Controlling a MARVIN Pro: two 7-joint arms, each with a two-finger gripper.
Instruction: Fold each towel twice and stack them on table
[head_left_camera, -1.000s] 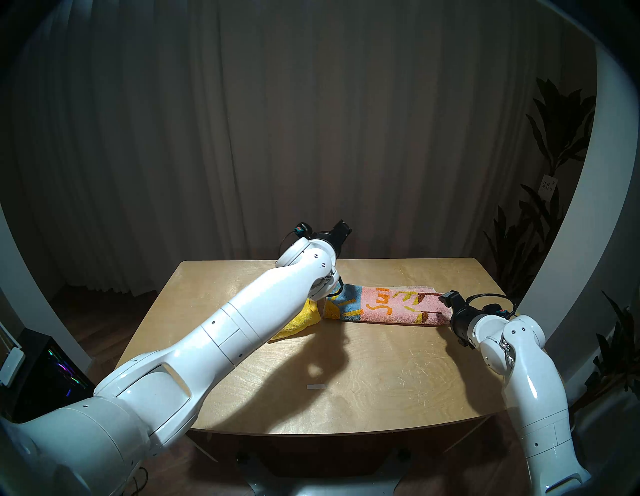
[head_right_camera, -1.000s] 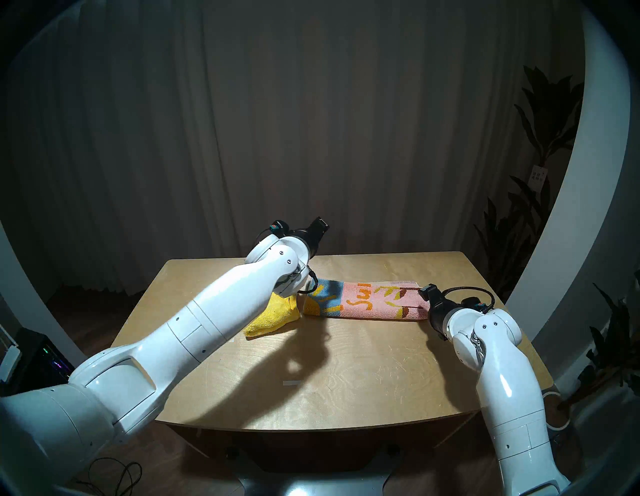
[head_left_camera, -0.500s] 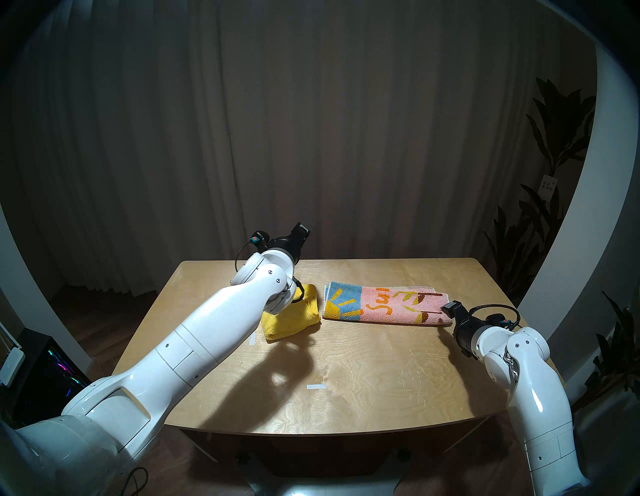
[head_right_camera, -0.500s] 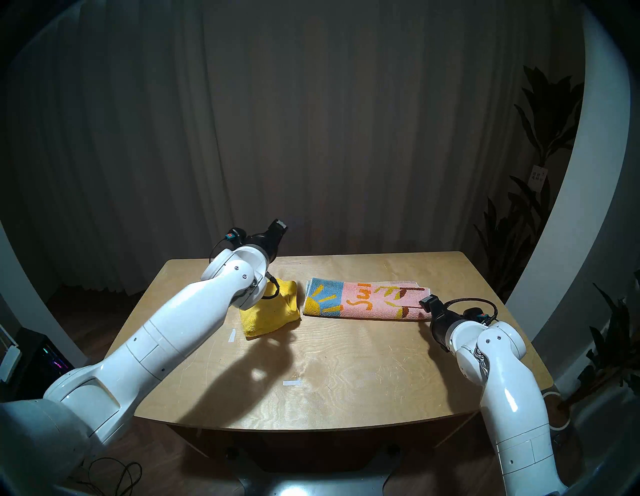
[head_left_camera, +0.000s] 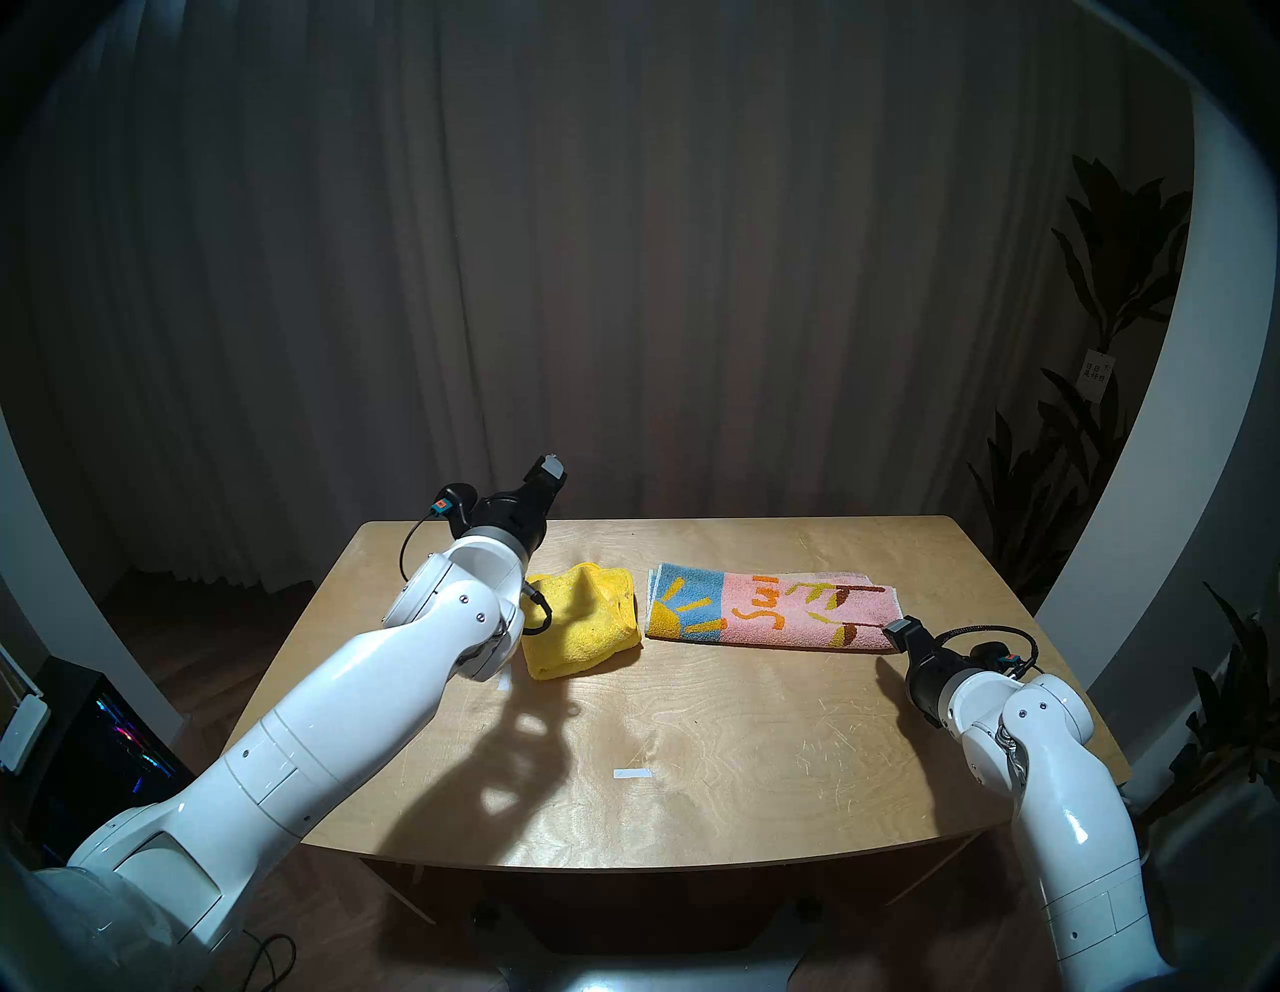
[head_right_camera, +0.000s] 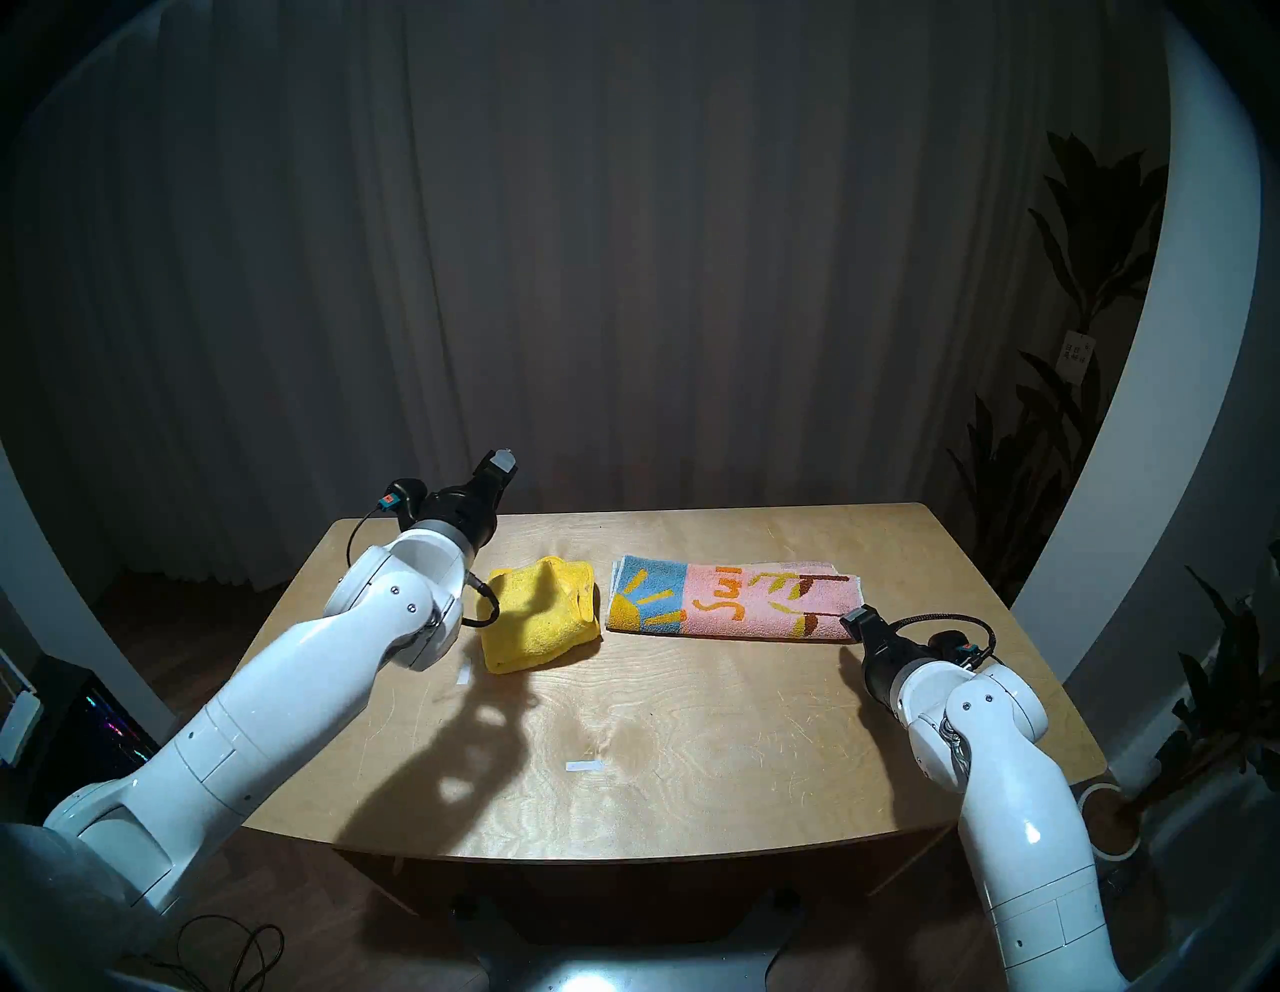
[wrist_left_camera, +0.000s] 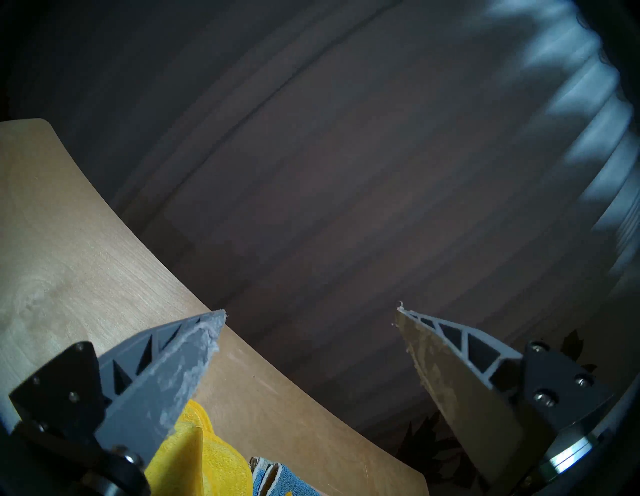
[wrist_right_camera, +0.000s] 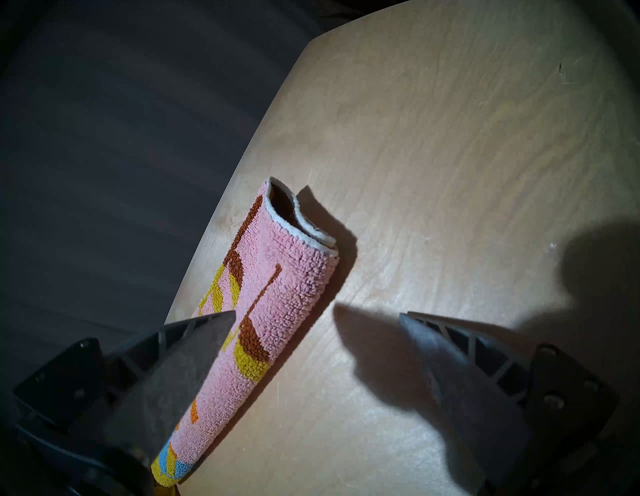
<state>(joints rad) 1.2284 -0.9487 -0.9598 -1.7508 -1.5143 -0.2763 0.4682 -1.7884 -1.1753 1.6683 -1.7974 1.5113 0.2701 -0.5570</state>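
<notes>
A yellow towel (head_left_camera: 582, 620) (head_right_camera: 540, 620) lies in a loosely folded, lumpy bundle at the middle left of the table (head_left_camera: 692, 762). Right of it, apart from it, a pink towel (head_left_camera: 776, 609) (head_right_camera: 741, 603) with a blue sun end lies folded into a long flat strip. My left gripper (head_left_camera: 550, 471) (head_right_camera: 502, 461) hangs open and empty above the table's far edge, behind the yellow towel (wrist_left_camera: 207, 460). My right gripper (head_left_camera: 900, 632) (head_right_camera: 859, 616) stands open and empty just off the pink towel's right end (wrist_right_camera: 277, 294), low over the table (wrist_right_camera: 450, 173).
Two white tape marks (head_left_camera: 632, 774) (head_left_camera: 504, 679) lie on the tabletop. A dark curtain hangs behind the far edge. Potted plants (head_left_camera: 1108, 415) stand at the right, and a lit computer case (head_left_camera: 104, 727) sits on the floor at the left.
My left arm has swung left, away from the pink towel, uncovering the yellow towel. My right gripper has sunk slightly by the pink towel's right end. Both towels lie still.
</notes>
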